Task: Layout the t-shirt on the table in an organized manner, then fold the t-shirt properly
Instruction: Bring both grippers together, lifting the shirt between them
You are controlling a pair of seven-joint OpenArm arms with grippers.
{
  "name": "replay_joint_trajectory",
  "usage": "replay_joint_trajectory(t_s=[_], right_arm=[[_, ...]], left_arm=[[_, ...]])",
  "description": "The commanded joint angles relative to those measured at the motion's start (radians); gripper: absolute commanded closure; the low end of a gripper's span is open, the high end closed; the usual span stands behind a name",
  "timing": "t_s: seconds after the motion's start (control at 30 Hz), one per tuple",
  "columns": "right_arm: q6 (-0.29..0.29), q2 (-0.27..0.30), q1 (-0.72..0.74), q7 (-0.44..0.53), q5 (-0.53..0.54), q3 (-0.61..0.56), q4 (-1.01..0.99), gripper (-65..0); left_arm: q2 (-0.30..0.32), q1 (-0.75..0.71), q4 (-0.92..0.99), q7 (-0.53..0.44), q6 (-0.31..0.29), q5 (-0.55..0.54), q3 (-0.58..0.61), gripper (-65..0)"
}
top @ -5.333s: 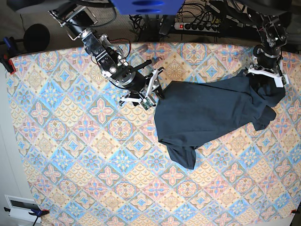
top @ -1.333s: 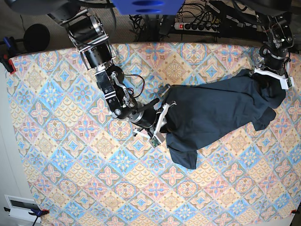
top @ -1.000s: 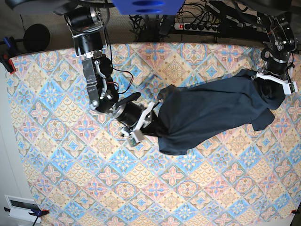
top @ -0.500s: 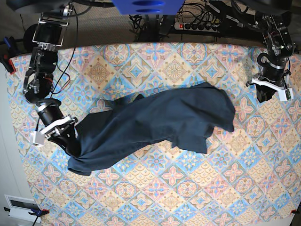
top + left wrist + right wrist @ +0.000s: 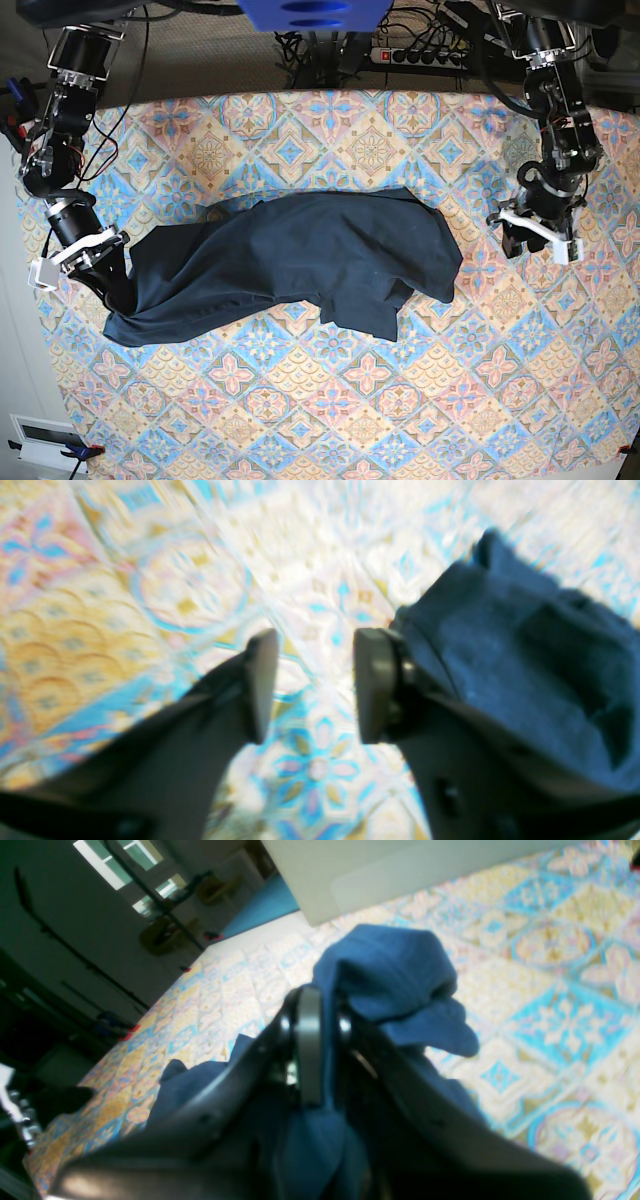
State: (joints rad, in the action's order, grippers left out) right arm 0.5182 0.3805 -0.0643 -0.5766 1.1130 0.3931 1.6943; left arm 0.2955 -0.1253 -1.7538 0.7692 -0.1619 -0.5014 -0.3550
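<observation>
Plain dark navy short-sleeved cloth t-shirt (image 5: 300, 260) lies rumpled across the middle of the base view, stretched from centre-left to centre-right on the table (image 5: 330, 420) with its blue, pink and cream tile-pattern cover. Not flat: folds and an overlapped flap at lower centre.

Right pincer (image 5: 100, 268), at the left edge of the base view, clamped tight on the shirt's left end; in its wrist view navy cloth bunches around the closed jaws (image 5: 320, 1040).

Left pincer (image 5: 535, 235), at the right of the base view, stands wide with nothing between its pads (image 5: 370, 685); cloth shows just beside one pad in that blurred wrist view, while the base view shows it apart from the shirt.

Handling, as a judgement: light, limp, drapes and drags, not fragile. Best taken by a pinch at a hem corner or shoulder seam, both ends pulled apart to spread it.
</observation>
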Motion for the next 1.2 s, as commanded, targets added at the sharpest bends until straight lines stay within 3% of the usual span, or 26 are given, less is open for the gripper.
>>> replay_joint_trajectory(t_s=[0.0,0.1,0.33,0.4,0.5,0.63,0.87,0.97,1.17], right_arm=[[0.01,0.016,-0.001,0.023,0.02,0.008,0.019,0.0],[0.01,0.016,-0.018,0.027,0.02,0.013,0.02,0.0],[0.009,0.021,-0.045,0.022,0.017,0.108,0.01,0.0],[0.009,0.047,-0.078,0.022,0.017,0.131,0.019,0.0],[0.009,0.059,-0.131,0.022,0.017,0.142,0.023,0.0],[0.009,0.061,-0.207,0.011,0.017,0.134,0.04,0.0],[0.009,0.056,-0.239,-0.262,0.006,0.131,0.111,0.0],[0.009,0.056,-0.239,-0.365,-0.058,0.073,0.175,0.0],[0.009,0.061,-0.299,-0.412,-0.146,-0.142,0.278,0.0]], left_arm=[[0.001,0.029,-0.01,-0.009,-0.006,-0.009,0.023,-30.4],[-0.008,0.042,-0.027,0.037,-0.014,-0.018,0.096,-33.5],[-0.006,-0.035,-0.082,0.065,-0.014,-0.035,0.29,-33.5],[-0.006,-0.04,-0.079,0.065,-0.014,-0.027,0.35,-33.5],[-0.012,-0.017,-0.01,0.062,-0.014,0.031,0.416,-33.5],[-0.048,0.12,0.182,0.062,-0.014,0.091,0.514,-33.5],[-0.129,0.298,0.363,0.057,-0.014,0.122,0.595,-33.5],[-0.164,0.373,0.438,-0.004,-0.014,0.122,0.598,-33.5],[-0.218,0.505,0.541,-0.075,-0.014,0.122,0.597,-33.5]])
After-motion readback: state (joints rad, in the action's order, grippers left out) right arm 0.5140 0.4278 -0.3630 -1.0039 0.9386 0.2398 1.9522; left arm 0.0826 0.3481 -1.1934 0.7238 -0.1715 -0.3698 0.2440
